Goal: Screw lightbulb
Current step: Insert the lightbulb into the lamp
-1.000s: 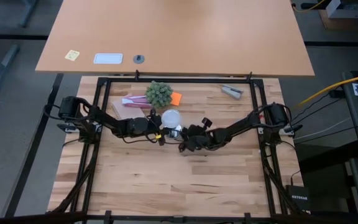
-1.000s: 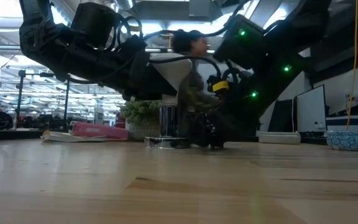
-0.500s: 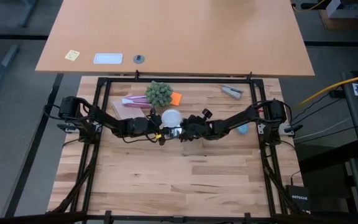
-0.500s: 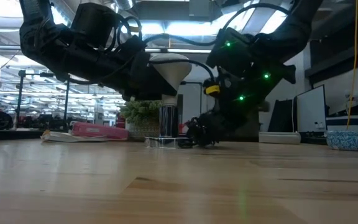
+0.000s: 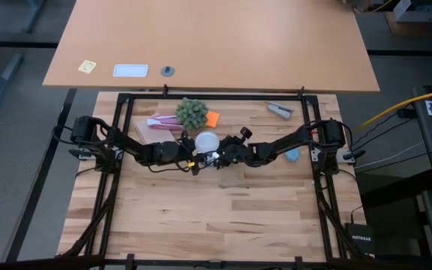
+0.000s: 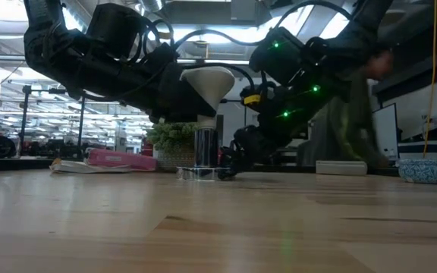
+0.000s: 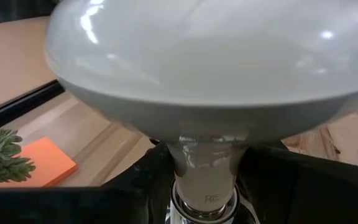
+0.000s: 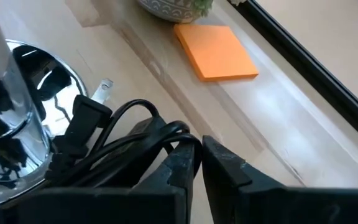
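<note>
The frosted white lightbulb (image 5: 206, 140) stands upright, dome up (image 6: 207, 80). Its metal base (image 6: 205, 148) sits in the chrome socket on the round disc (image 6: 196, 173), which lies on the table. My left gripper (image 5: 198, 152) reaches in from the left, with its fingers on either side of the bulb's neck. My right gripper (image 5: 220, 159) is low at the socket's right side and shut on the socket's black cord (image 8: 135, 134). The cord's plug (image 8: 84, 119) lies beside the chrome socket (image 8: 17, 118). My left gripper holds the bulb's narrow neck (image 7: 207, 165), just under the dome, between its two fingers (image 7: 138, 183). The fingers come in level from the table's left. The bulb stays upright with its base in the socket. My right gripper pinches looped strands of the black cord (image 8: 178, 135) at its fingertips (image 8: 225, 165). It slants down from the table's right. The cord lies slack on the table toward the plug.
At the far side stand a small potted plant (image 5: 191, 112), an orange sticky pad (image 5: 213, 118) and a pink packet (image 5: 160, 121). A grey tool (image 5: 280, 110) lies far right and a blue bowl (image 5: 293, 155) under the right arm. A person (image 6: 351, 121) shows beyond the table.
My right gripper has moved toward the table's far edge, up to the socket's side, taking the cord bundle with it. The bulb and my left gripper have stayed in place.
</note>
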Controlling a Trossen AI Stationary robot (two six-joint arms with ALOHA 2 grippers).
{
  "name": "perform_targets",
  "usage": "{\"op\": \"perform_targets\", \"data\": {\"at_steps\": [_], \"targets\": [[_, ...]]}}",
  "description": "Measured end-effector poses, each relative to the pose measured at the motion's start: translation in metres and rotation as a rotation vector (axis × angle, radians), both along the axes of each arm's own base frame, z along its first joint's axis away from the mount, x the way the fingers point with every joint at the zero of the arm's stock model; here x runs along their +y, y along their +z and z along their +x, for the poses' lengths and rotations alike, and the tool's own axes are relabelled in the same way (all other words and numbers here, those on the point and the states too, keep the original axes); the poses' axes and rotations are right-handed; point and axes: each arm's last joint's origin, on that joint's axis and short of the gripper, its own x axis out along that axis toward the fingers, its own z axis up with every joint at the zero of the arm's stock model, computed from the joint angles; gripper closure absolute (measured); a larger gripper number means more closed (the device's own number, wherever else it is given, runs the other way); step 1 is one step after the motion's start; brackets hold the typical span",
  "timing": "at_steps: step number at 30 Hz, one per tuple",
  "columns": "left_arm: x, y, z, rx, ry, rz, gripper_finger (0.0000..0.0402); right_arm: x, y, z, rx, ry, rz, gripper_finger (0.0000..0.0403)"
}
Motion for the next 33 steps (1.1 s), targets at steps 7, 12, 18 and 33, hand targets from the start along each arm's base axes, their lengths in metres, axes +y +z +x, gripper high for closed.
{"op": "perform_targets", "data": {"at_steps": [7, 12, 18, 33], "targets": [[0.000, 0.000, 0.000, 0.000, -0.006, -0.002, 0.0251, 0.015, 0.012, -0.001, 0.006, 0.060, -0.026, 0.0368], [0.000, 0.000, 0.000, 0.000, -0.005, -0.002, 0.0251, 0.021, 0.026, -0.006, 0.022, 0.082, -0.054, 0.0368], [0.000, 0.000, 0.000, -0.001, -0.005, -0.003, 0.0251, 0.022, 0.024, -0.008, 0.065, 0.151, 0.002, 0.0368], [0.000, 0.000, 0.000, -0.001, -0.002, -0.003, 0.0251, 0.020, 0.024, -0.010, 0.047, 0.066, -0.019, 0.0268]]}}
